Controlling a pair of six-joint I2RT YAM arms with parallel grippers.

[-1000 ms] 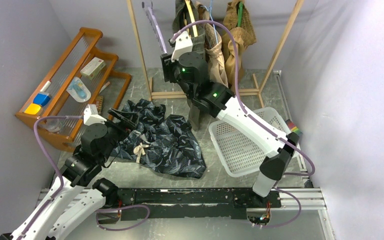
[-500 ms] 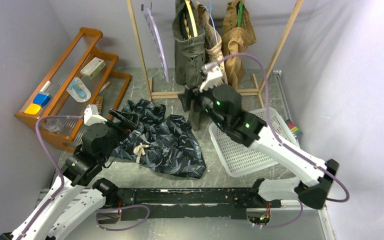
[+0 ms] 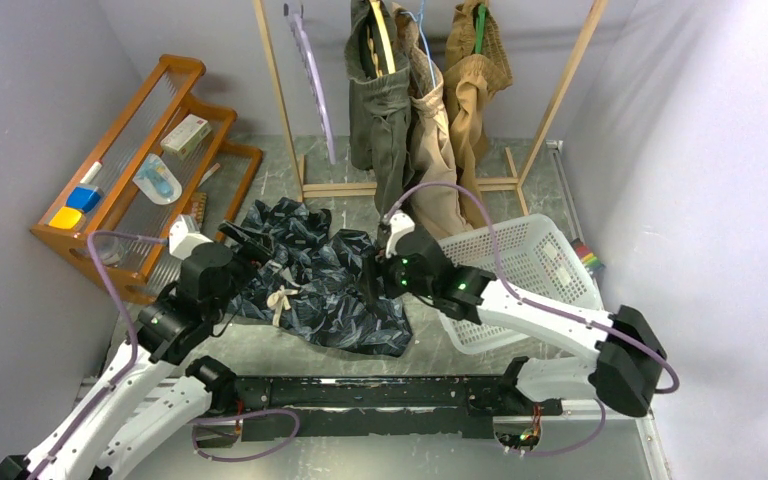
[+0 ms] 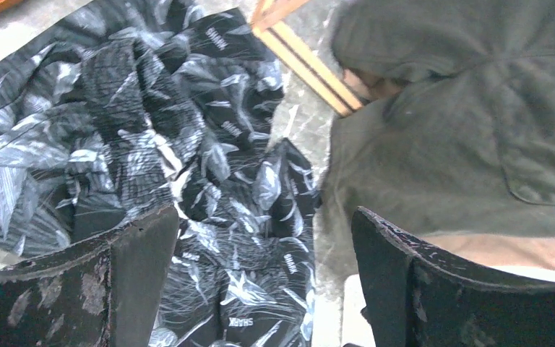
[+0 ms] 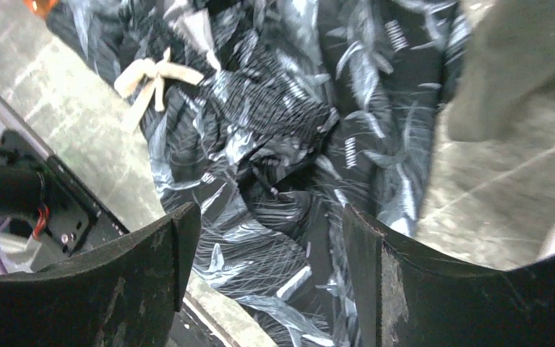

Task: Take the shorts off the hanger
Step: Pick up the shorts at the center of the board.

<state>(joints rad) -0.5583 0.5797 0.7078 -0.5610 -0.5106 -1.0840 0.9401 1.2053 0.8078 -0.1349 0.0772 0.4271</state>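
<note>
Top external: white basket (image 3: 548, 256) sits beside navy shorts (image 3: 332, 292).

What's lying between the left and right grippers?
The navy leaf-print shorts, crumpled on the table; the top view shows them between left gripper and right gripper.
</note>
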